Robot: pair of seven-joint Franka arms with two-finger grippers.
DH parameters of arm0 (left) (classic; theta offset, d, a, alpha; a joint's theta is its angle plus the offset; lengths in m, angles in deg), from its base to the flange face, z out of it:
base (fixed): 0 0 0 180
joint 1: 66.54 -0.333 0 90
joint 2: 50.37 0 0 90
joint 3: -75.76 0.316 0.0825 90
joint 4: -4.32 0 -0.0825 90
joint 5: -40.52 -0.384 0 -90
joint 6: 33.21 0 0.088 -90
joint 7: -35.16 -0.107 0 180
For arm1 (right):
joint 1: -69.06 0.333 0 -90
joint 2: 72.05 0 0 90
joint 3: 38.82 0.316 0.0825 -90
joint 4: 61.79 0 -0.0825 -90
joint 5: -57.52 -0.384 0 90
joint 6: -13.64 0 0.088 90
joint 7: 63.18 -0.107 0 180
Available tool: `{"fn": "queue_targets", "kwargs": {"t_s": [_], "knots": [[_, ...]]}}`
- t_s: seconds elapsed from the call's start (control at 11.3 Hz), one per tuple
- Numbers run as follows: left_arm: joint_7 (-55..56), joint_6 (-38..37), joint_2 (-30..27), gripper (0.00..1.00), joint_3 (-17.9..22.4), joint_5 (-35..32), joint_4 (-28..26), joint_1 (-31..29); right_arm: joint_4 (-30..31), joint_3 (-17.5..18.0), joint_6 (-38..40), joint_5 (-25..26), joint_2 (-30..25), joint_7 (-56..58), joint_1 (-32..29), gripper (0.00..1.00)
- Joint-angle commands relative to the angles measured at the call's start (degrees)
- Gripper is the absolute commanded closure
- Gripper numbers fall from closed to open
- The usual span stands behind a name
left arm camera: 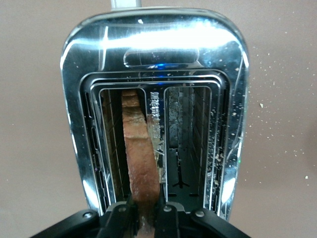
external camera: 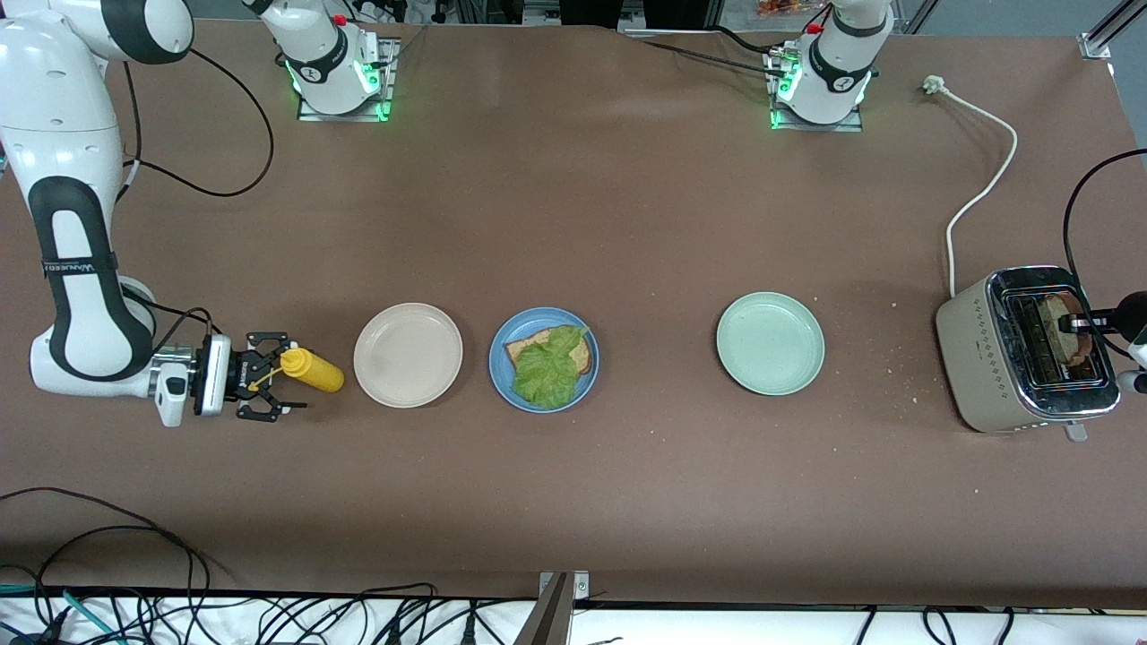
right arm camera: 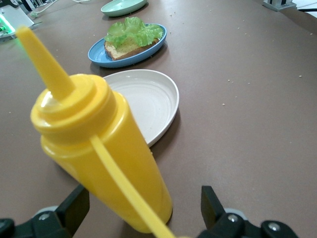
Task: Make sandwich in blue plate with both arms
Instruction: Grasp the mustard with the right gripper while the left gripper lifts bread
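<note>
The blue plate (external camera: 500,376) sits mid-table and holds one bread slice (external camera: 527,344) with the lettuce leaf (external camera: 548,369) on top; the plate also shows in the right wrist view (right arm camera: 99,55). A second bread slice (left arm camera: 141,148) stands in a slot of the toaster (external camera: 986,349). My left gripper (left arm camera: 145,218) is over the toaster (left arm camera: 163,39), shut on that slice's top edge; the gripper shows in the front view too (external camera: 1078,322). My right gripper (external camera: 288,376) is open at the right arm's end of the table. Its fingers (right arm camera: 74,206) flank a yellow squeeze bottle (right arm camera: 104,148) without touching it.
A beige plate (external camera: 408,355) lies between the yellow bottle (external camera: 315,370) and the blue plate. A pale green plate (external camera: 770,343) lies between the blue plate and the toaster. The toaster's white cord (external camera: 981,193) runs toward the left arm's base. Crumbs lie near the toaster.
</note>
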State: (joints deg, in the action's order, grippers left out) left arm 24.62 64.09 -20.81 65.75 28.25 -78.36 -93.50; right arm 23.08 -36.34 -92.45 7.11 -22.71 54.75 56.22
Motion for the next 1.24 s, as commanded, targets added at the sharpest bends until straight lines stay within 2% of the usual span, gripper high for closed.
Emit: {"fn": "queue_targets", "kwargs": {"t_s": [0.0,0.35,0.53,0.62,0.71,0.8,0.89,0.98,1.06,1.15], "knots": [[-2.9,-2.9,-3.7,1.0,-1.2,-1.1,1.0,0.2,-1.2,0.2,-1.1,-1.1,1.3,2.5,0.0,0.0],[-7.0,-4.9,-7.2,1.0,-1.9,-0.1,2.8,0.6,-1.2,1.4,-3.3,-3.1,3.0,4.4,0.2,0.0],[-6.9,-9.6,-7.6,1.0,-3.9,0.0,5.9,0.7,-1.1,1.4,-3.4,-3.1,3.0,4.4,0.6,0.0],[-6.8,-12.1,-7.7,1.0,-5.5,0.0,7.1,0.6,-1.1,1.4,-3.5,-3.1,3.4,4.5,0.6,0.04],[-6.5,-14.1,-7.9,1.0,-6.7,0.0,7.9,0.6,-1.1,1.4,-3.9,-3.1,4.0,5.3,0.6,0.15],[-6.3,-15.5,-8.8,1.0,-7.7,0.1,8.2,0.6,-1.1,1.4,-4.7,-3.2,4.0,6.6,0.6,0.37],[-6.2,-16.1,-9.9,1.0,-8.9,0.8,8.2,0.6,-1.1,1.4,-5.1,-3.1,4.0,6.7,0.6,0.62],[-5.5,-17.0,-11.1,1.0,-9.0,2.9,8.2,0.6,-1.1,1.4,-5.3,-3.0,4.0,6.7,0.6,0.81],[-2.5,-18.1,-11.7,1.0,-9.2,5.8,8.2,0.6,-1.2,1.3,-5.2,-2.8,3.8,6.7,0.6,0.93],[1.4,-19.2,-12.0,1.0,-9.8,7.9,8.2,0.7,-1.5,1.2,-5.2,-2.4,3.6,6.3,0.7,1.0]]}}
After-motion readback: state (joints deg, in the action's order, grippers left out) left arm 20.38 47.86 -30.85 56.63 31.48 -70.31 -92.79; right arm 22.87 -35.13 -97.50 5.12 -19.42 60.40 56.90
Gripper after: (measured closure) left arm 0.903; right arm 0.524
